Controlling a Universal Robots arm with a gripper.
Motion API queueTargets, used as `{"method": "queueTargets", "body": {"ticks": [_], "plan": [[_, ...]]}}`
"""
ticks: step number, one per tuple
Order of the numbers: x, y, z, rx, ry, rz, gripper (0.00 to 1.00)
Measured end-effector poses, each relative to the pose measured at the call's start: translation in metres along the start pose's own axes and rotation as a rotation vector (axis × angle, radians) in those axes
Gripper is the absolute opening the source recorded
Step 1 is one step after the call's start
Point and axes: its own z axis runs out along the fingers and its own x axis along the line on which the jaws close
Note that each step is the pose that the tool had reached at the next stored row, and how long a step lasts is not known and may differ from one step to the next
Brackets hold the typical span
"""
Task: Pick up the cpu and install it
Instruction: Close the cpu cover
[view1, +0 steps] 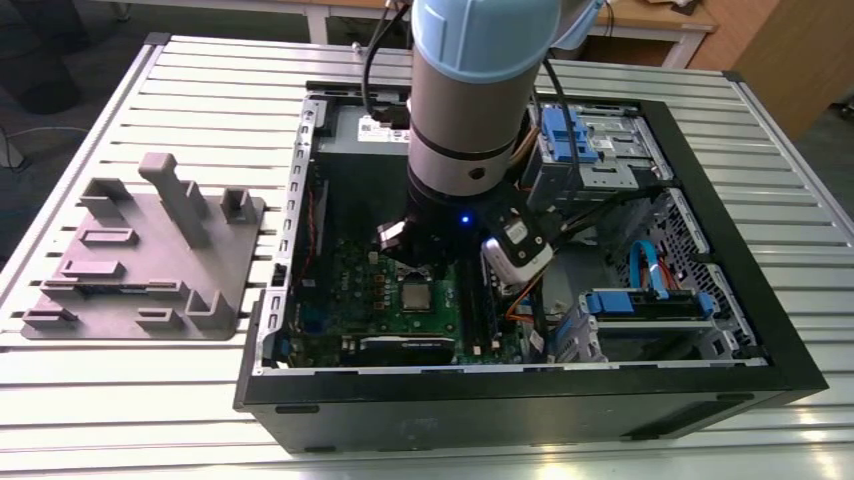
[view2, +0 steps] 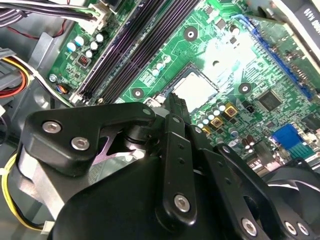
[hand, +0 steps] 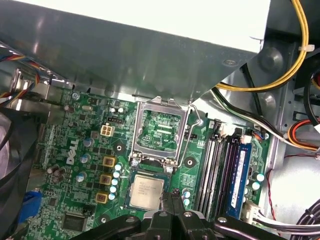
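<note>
Slatted metal table (view1: 134, 400) — atop it grey fixture plate (view1: 134, 250), open computer case (view1: 534, 410).

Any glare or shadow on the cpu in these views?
Second wrist view: strong glare washes out the motherboard beside the cpu, whose top reads pale. First wrist view: cpu evenly lit, no hot spot. Exterior view: cpu dim inside the dark case, below the arm.

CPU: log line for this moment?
silvery square cpu: flat on green motherboard | metal socket frame: raised | end effector: shut, at cpu edge
</note>
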Motion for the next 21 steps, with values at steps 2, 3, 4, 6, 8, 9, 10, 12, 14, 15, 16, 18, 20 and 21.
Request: {"method": "queueTargets", "body": {"ticks": [2, 3, 4, 6, 8, 9, 10, 12, 14, 15, 16, 18, 20, 21], "plan": [[-0.0003, 0.0009, 0.0004, -0.0012, -0.0004, 0.000, 0.11], [-0.0003, 0.0009, 0.0005, -0.0011, -0.0003, 0.000, 0.11], [-0.0003, 0.0009, 0.0005, -0.0010, -0.0002, 0.000, 0.11], [-0.0010, 0.0009, 0.0008, -0.0011, -0.0002, 0.000, 0.11], [-0.0031, 0.0004, 0.0011, -0.0013, -0.0004, 0.000, 0.11], [-0.0043, 0.0002, 0.0013, -0.0013, -0.0004, 0.000, 0.11], [-0.0054, -0.0001, 0.0013, -0.0012, -0.0003, 0.000, 0.11], [-0.0066, -0.0003, 0.0015, -0.0011, 0.0001, -0.006, 0.11], [-0.0067, -0.0003, 0.0017, -0.0015, 0.0011, -0.020, 0.11], [-0.0069, -0.0003, 0.0018, -0.0019, 0.0016, -0.031, 0.11], [-0.0069, -0.0004, 0.0019, -0.0022, 0.0023, -0.043, 0.11], [-0.0070, -0.0004, 0.0021, -0.0031, 0.0039, -0.070, 0.11], [-0.0070, -0.0004, 0.0024, -0.0042, 0.0059, -0.104, 0.11], [-0.0070, -0.0004, 0.0025, -0.0048, 0.0070, -0.122, 0.11]]}}
